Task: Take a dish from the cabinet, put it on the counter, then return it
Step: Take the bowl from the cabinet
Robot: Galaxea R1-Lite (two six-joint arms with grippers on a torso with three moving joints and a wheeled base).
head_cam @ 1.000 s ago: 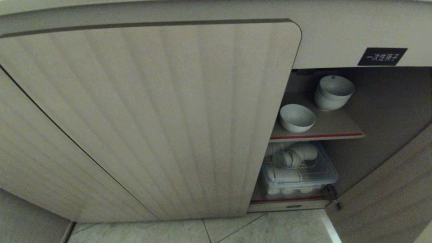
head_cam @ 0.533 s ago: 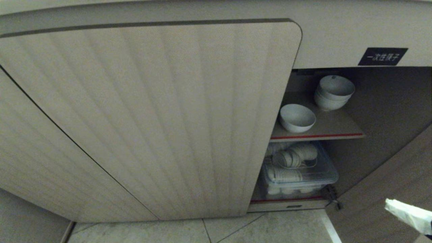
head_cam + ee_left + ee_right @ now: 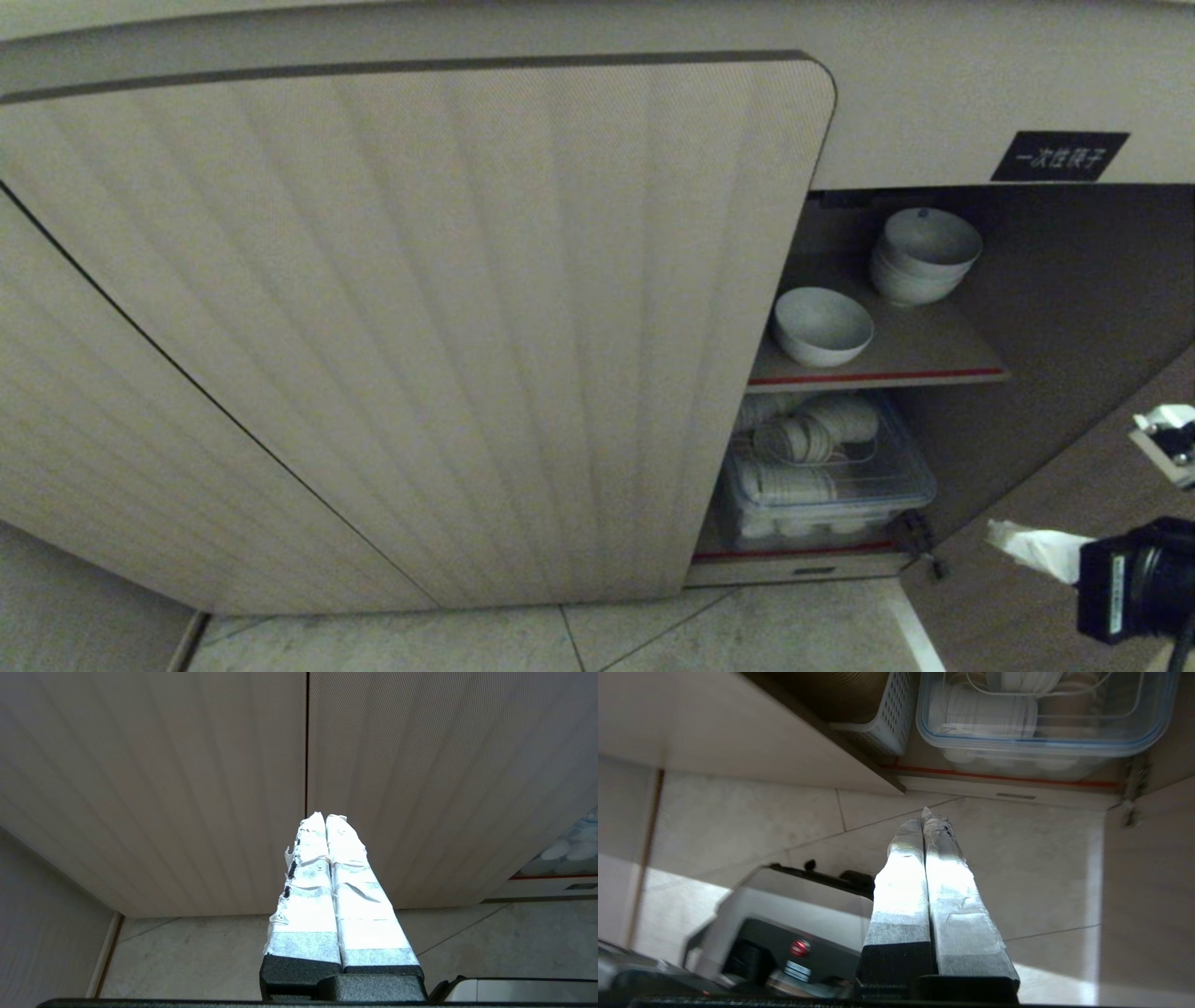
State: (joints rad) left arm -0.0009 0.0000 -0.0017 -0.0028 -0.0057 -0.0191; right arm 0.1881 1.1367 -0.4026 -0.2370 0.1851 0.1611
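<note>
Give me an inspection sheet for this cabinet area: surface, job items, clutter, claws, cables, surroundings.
Surface: red-edged shelf, partly bare.
Job's things: single white bowl at the shelf front; stacked bowls behind it; cabinet open on the right.
Clutter: clear lidded bin of dishware on the bottom level.
Claws: right claw shut, empty, low at the right of the opening; left claw shut, empty, facing the ribbed door.
Cables: a black one at the right claw.
Surroundings: tiled floor, black label.

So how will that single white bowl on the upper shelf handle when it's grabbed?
The single white bowl looks glazed, so probably slippery and breakable. It is likely rigid and light. Its deep sides taper downward, so a push may tip or slide it along the shelf.
</note>
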